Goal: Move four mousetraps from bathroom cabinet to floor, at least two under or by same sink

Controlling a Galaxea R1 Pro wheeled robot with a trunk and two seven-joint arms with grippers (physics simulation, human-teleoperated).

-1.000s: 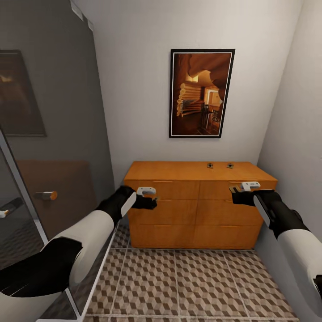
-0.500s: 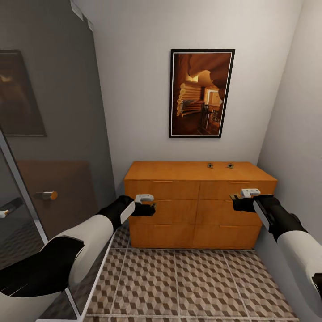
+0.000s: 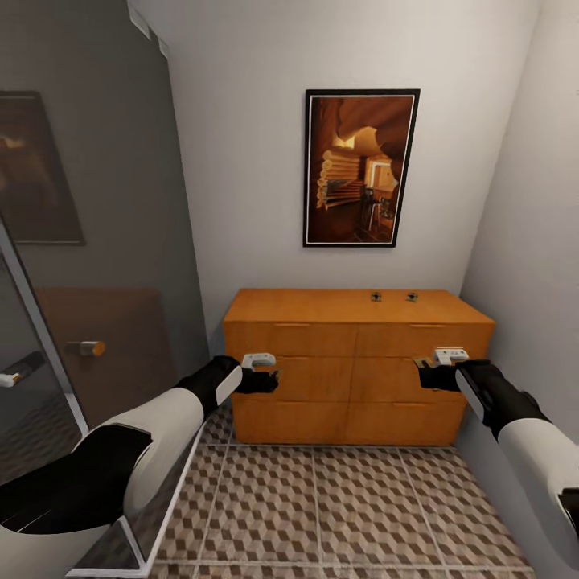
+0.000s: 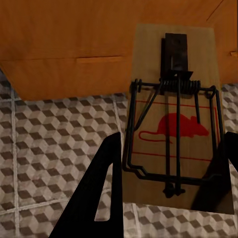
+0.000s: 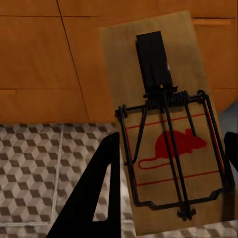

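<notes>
I count four mousetraps from here: two small dark ones lie on the back of the cabinet [image 3: 354,310] top, the left-hand one [image 3: 376,297] just beside the right-hand one [image 3: 412,297], and one more sits in each of my grippers. My left gripper [image 3: 269,378] is closed onto a mousetrap [image 4: 174,119]; in the left wrist view its pale wooden board with the red mouse print and black wire spring lies flat between the two black fingers [image 4: 106,193], which press its long edges. My right gripper [image 3: 424,373] pinches a second mousetrap [image 5: 168,124] the same way, the board slightly tilted between its fingers [image 5: 101,193], the spring bar and dark metal plate facing the camera. Both grippers hang in front of the cabinet's middle row of drawer fronts, the left one before the left column and the right one before the right column, and neither touches the wood as far as I can tell. I count six drawer fronts, all shut, so I cannot see anything inside them. The bathroom floor [image 3: 338,507] with its cube-pattern tiles runs from the cabinet's foot toward me, well below both held traps. One framed picture [image 3: 362,167] hangs on the wall above the cabinet, and a glass panel [image 3: 88,265] stands along my left side.
</notes>
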